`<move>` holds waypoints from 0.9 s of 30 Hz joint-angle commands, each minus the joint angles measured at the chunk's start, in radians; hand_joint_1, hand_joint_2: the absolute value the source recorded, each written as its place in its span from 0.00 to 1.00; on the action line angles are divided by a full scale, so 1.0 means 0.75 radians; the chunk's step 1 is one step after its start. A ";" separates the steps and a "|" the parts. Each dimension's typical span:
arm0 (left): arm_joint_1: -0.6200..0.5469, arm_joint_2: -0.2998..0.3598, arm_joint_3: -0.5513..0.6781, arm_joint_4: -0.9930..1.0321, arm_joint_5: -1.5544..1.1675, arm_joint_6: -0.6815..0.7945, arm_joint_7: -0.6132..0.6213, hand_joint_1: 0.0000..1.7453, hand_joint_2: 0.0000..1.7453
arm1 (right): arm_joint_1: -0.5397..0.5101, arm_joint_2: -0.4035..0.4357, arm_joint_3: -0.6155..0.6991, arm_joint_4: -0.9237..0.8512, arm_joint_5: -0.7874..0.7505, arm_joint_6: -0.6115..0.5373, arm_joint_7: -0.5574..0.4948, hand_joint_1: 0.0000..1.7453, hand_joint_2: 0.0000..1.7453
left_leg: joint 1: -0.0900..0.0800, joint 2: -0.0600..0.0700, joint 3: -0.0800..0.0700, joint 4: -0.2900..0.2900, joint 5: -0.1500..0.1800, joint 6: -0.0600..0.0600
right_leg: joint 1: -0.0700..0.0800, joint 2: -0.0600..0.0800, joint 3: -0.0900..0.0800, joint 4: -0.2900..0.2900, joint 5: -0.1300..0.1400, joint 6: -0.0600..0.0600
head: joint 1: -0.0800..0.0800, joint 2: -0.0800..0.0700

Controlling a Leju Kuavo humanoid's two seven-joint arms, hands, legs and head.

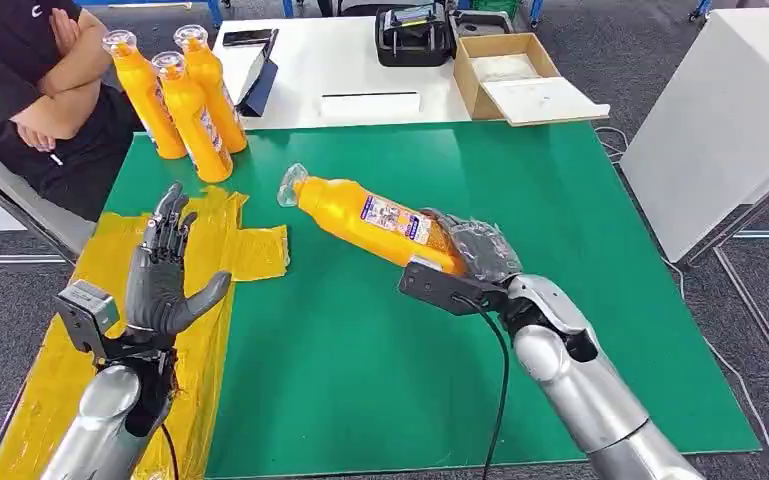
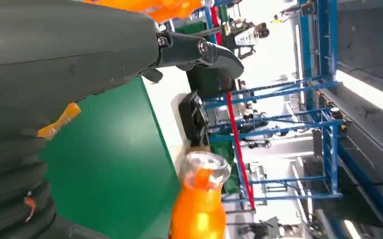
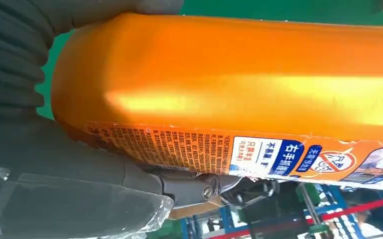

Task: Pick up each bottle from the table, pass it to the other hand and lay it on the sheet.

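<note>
Gripping the orange bottle (image 1: 372, 217) by its base, the right robot hand (image 1: 470, 250) holds it tilted above the green desk (image 1: 410, 350), cap aimed at the left robot hand (image 1: 165, 275), which waits unclenched, holding nothing, over the yellow sheet (image 1: 250, 250), apparently for the handover; bottle and left palm remain apart.

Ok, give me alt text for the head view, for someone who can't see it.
The robot's right hand holds an orange plastic bottle tilted above the green table mat, cap end toward the open left hand, which is raised over the crumpled yellow sheet. Three more orange bottles stand at the mat's far left corner, beside a seated person.
</note>
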 commanded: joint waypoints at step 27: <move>-0.250 -0.148 -0.045 0.340 0.499 -0.301 0.218 0.00 1.00 | -0.270 0.272 0.237 0.169 -0.097 -0.006 0.021 1.00 1.00 | -0.001 -0.002 0.005 0.000 0.000 -0.005 | 0.000 -0.005 0.005 0.001 -0.002 0.000 | -0.001 0.000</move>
